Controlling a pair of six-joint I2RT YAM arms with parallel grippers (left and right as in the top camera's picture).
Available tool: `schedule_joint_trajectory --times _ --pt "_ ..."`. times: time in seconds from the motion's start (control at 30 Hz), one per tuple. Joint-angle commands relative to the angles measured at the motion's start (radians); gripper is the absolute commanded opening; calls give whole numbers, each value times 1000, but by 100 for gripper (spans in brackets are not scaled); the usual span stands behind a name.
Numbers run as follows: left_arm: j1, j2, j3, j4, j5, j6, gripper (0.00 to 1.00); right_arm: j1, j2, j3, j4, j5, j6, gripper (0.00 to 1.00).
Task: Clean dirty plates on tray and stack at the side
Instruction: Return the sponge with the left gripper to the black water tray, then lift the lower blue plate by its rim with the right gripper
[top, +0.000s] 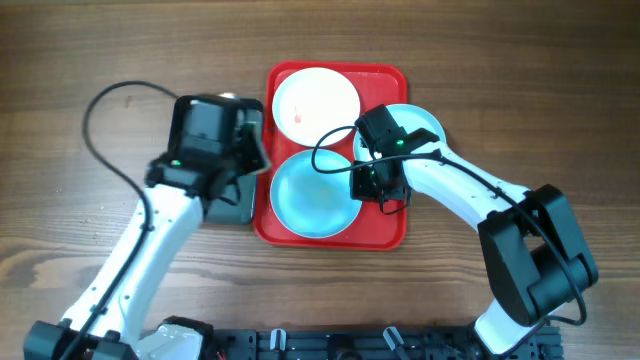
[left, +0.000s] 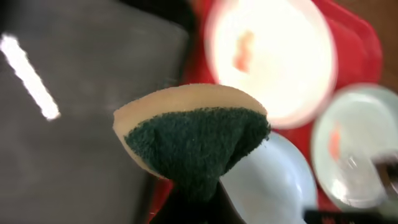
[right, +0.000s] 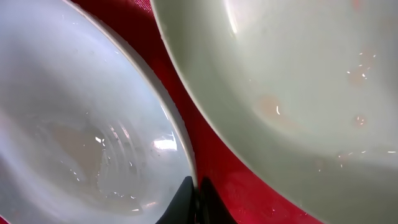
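Wood-grain table (top: 530, 60) holds the red tray (top: 330, 243) with three plates (top: 316, 103).

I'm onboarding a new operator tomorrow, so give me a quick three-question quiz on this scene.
1. Multiple choice: how many plates show overhead? A two, B three, C four.
2. True or false: the left hand holds a sponge.
3. Fill in: the tray under the plates is ___.
Key: 1 B; 2 true; 3 red.
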Motion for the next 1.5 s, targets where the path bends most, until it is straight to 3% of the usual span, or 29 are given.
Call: schedule_joint_trajectory --times 0.0,0.37,0.93,1.13,1.27,1.37,1.47 --pt "96 -6 6 -37 -35 -56 4 7 15 -1 0 -13 -8 5" --pt "270 -6 6 -80 -43 -48 4 7 15 -1 0 -17 -8 6" --pt "272 -6 6 -80 -37 -48 4 7 15 -2 27 34 26 5" --pt "272 -6 6 -79 -20 -48 4 7 15 -27 64 33 29 22" --pt "272 -6 6 -79 -20 -48 4 7 15 -61 100 33 80 17" --pt "272 -6 6 -79 -20 -48 4 7 15 -67 109 28 80 4" --pt "272 -6 6 -80 -20 -48 4 7 5 -59 101 17 70 4"
